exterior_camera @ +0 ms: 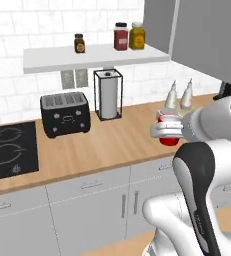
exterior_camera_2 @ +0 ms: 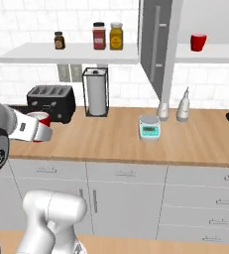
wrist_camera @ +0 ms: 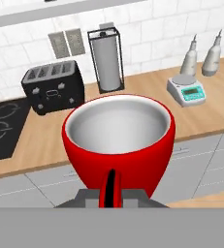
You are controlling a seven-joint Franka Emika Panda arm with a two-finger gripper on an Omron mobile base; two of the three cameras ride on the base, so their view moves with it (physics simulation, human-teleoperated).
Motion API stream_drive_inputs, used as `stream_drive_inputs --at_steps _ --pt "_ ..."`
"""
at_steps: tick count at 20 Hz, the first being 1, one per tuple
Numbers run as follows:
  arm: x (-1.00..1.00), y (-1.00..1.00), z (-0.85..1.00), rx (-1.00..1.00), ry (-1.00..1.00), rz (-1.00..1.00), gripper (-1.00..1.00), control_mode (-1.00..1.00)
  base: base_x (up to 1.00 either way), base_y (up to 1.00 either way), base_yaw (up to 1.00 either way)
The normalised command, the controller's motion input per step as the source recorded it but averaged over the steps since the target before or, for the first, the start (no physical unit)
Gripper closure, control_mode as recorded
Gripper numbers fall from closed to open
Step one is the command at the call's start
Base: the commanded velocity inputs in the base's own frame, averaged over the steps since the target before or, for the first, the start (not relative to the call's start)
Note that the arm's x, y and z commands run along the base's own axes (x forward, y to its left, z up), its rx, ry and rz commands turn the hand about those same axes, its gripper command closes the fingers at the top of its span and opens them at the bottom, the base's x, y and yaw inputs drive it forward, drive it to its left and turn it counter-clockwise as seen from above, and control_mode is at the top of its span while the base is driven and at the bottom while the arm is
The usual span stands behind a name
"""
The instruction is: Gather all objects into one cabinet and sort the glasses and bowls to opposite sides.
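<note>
The gripper is carrying a clamped red cup toward the cabinet, where two other cups are already sitting.

Two cups stand in the cabinet, right of the spice shelf.

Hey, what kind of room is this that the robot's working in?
A home kitchen, rendered rather than real: a black toaster and paper towel holder stand on a wooden counter beside a stovetop, with spice jars shelved above.
</note>
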Motion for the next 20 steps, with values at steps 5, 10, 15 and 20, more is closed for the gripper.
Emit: stream_drive_inputs --at_steps 5,10,15,20 --pt "0.0 0.0 0.0 0.0 0.0 0.0 1.0 1.0 -0.44 0.0 -0.64" --pt "0.0 0.0 0.0 0.0 0.0 0.0 1.0 1.0 -0.18 -0.21 -0.66" --pt "0.0 0.0 0.0 0.0 0.0 0.0 1.0 1.0 0.13 -0.7 -0.43" --pt "0.0 0.0 0.0 0.0 0.0 0.0 1.0 1.0 0.54 -0.99 -0.07"
